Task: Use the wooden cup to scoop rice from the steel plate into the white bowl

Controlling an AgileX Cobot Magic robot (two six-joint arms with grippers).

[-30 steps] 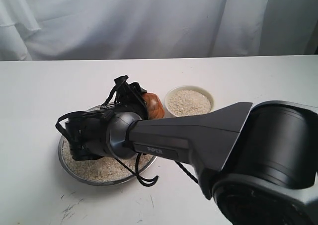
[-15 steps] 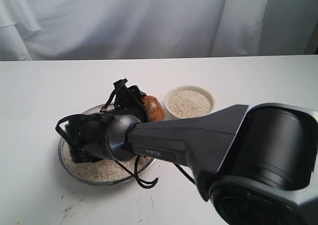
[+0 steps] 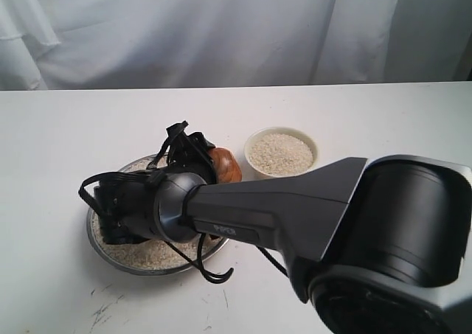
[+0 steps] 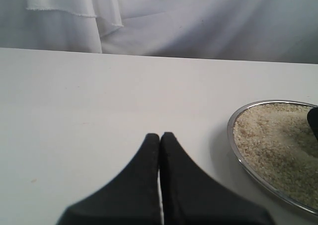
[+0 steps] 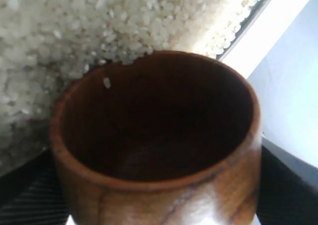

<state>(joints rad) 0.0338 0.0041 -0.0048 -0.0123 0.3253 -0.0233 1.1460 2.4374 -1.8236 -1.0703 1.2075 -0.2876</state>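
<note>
Clamping the wooden cup (image 5: 159, 135) between its jaws, right gripper (image 5: 156, 192) holds it over rice (image 5: 74, 31)

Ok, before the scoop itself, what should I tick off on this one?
1. The wooden cup held in the right gripper: ok.
2. Cup empty apart from a stray grain: ok.
3. Cup mouth at the rice in the steel plate: ok.
4. The white bowl upright beside the plate: ok.
5. Room left in the bowl, which already holds rice: cannot tell.
6. The left gripper shut, off the plate: ok.
</note>
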